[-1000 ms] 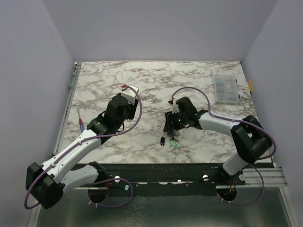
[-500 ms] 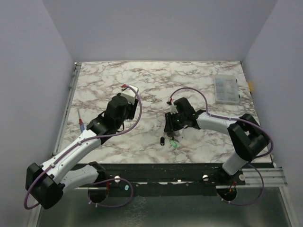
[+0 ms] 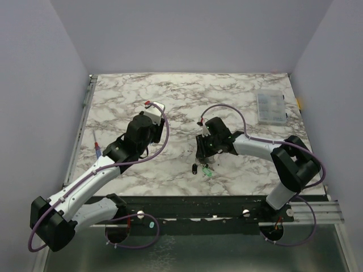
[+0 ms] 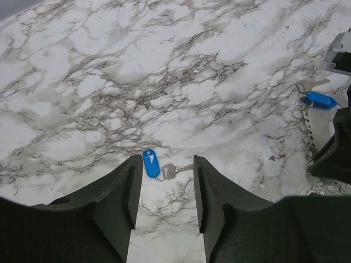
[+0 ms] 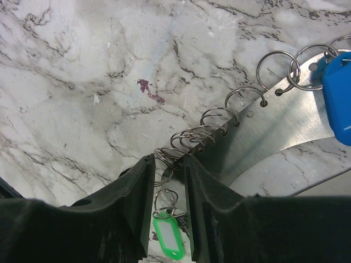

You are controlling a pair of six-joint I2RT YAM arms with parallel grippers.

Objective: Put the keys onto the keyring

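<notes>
One grasp looks fragile here. The right fingers [image 5: 131, 203] stand with only a narrow slot between them, over the row of small split rings [image 5: 192, 139] threaded along the keyring [image 5: 285, 131]. The keyring lies flat on the surface [image 3: 170, 96], toward the near edge and about midway along it. Whether the fingers pinch a ring cannot be told.

The rings overlap tightly, so a squeeze would likely catch several at once, or slip off thin wire lying flat on marble. Any lift from there could drag the whole keyring, along with the green key [image 5: 167, 241] seen in the slot and the blue key [image 5: 340, 104] at the other end.

The left fingers [image 4: 118, 192] are apart, held still high above the table, with a second blue key [image 4: 151, 163] lying beyond and below them in the left half of the surface. Its tag sits well clear of both fingers. Only the right arm is working, well apart from the left, so a bump is unlikely.
</notes>
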